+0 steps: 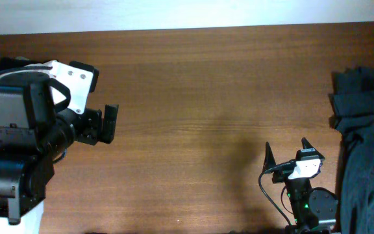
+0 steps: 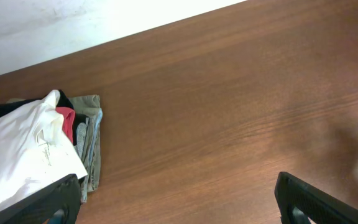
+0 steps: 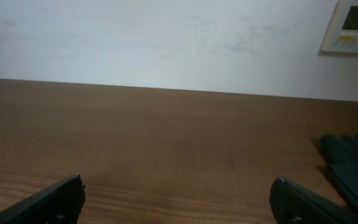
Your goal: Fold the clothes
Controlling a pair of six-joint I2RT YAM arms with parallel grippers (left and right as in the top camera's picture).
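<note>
White shirt [image 2: 23, 149] atop garment pile [image 2: 92, 140]; L fingers [image 2: 316, 199] & R fingers [image 3: 48, 202] spread.

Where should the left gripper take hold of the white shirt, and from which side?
Probably the edge of the white shirt nearest the open left gripper, coming from the table side: it lies draped atop the clothes pile, that edge loose.

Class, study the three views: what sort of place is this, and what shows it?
Probably an indoor lab or workroom: a wooden table against a white wall, a wall-mounted control panel, a white shirt and dark clothes at the table's ends.
</note>
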